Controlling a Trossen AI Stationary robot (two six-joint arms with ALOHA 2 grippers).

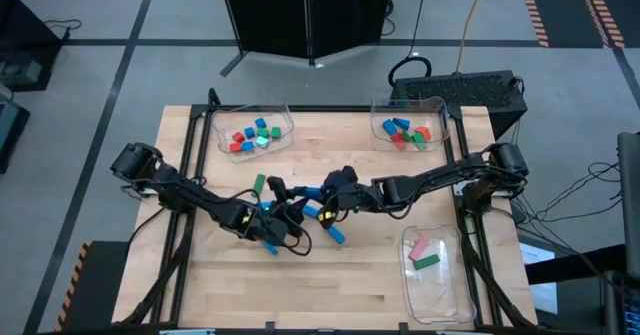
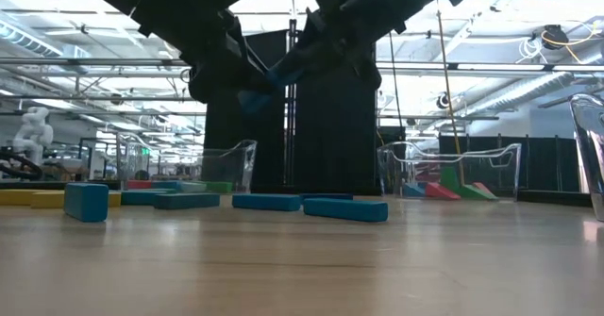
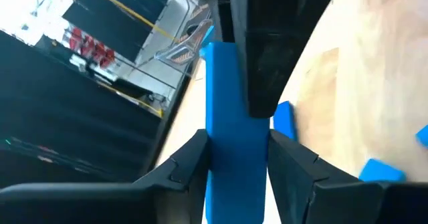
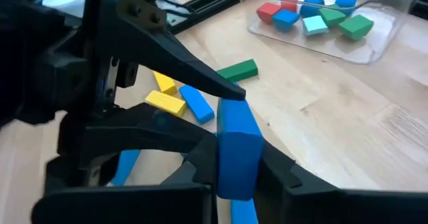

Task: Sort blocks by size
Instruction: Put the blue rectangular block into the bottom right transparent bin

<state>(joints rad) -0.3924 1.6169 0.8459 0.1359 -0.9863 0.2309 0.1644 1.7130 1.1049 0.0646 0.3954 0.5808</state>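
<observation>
Centre of the high view, above the counter (image 1: 200,275): left claw (image 3: 235,158) and right claw (image 4: 235,158) both clamped one long blue bar (image 4: 235,144). We judged it light, rigid, smooth; grip near the two ends, across flat sides.

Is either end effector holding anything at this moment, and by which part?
Both grip one long blue bar, lifted off the table. The left end effector clamps one end, the right end effector the other: a hand-over in mid-air.
</observation>
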